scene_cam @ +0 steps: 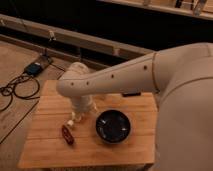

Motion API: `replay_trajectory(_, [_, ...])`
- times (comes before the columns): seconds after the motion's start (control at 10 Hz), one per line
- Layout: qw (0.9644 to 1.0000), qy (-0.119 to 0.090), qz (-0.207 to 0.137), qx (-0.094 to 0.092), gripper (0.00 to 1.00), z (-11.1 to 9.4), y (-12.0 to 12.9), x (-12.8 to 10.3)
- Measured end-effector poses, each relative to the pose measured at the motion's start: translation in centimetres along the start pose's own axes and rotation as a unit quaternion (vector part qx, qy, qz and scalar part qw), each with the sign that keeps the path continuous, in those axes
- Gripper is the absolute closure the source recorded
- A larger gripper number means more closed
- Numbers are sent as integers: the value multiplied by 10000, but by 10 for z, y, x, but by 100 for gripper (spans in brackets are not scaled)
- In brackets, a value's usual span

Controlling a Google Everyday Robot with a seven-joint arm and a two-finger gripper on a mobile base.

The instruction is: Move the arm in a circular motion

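The arm (125,75) is a thick, smooth white tube with small dark screw holes. It reaches from the big rounded segment at the right (185,110) across to the left, bends at a joint (72,82), and points down at the wooden table (50,150). The gripper (82,112) is at the lower end of the arm, well above the table's left middle, to the left of a black bowl (114,126). A small white bottle end (70,122) shows just below the gripper; the rest of the bottle is hidden.
A reddish-brown oblong object (67,134) lies on the table in front of the gripper. A dark flat item (131,93) lies at the table's back edge. Cables and a small box (35,67) lie on the floor to the left. A dark wall with a rail runs behind.
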Motion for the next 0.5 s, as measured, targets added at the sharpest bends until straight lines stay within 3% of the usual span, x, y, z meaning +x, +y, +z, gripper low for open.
replay_trajectory(0.2, [9983,-51,571,-75,35,4,-55,-12])
replay_trajectory(0.3, [9976,-152,655,-171,35,3,-75,-30])
replay_trajectory(0.5, [9972,-322,573,-355,35,0,-83,-61])
